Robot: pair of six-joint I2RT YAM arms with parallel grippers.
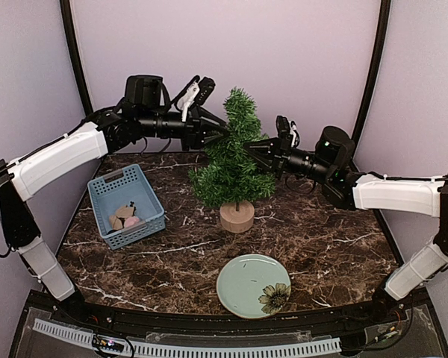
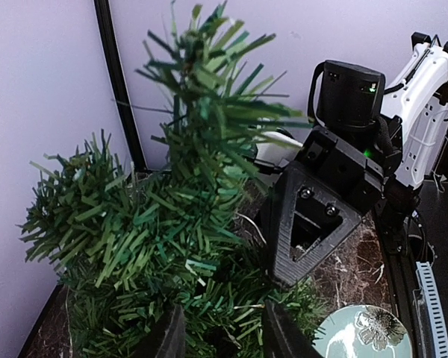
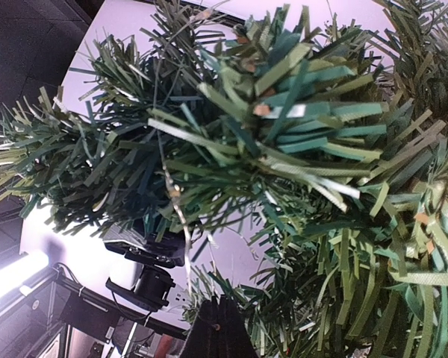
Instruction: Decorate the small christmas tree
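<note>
My right end effector (image 1: 254, 147), closed, likely steadies the small christmas tree (image 1: 231, 160). My left end effector (image 2: 220, 333), part-open, straddles its foliage.

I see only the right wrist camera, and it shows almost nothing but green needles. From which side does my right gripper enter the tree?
Observer: The right gripper enters the small christmas tree from the right side of the table, at about mid height.
Operator: And where is the other arm?
Observer: The left gripper reaches into the upper branches from the left, its fingers apart.
Operator: Does the tree stand upright?
Observer: Yes, upright on its wooden stump.
</note>
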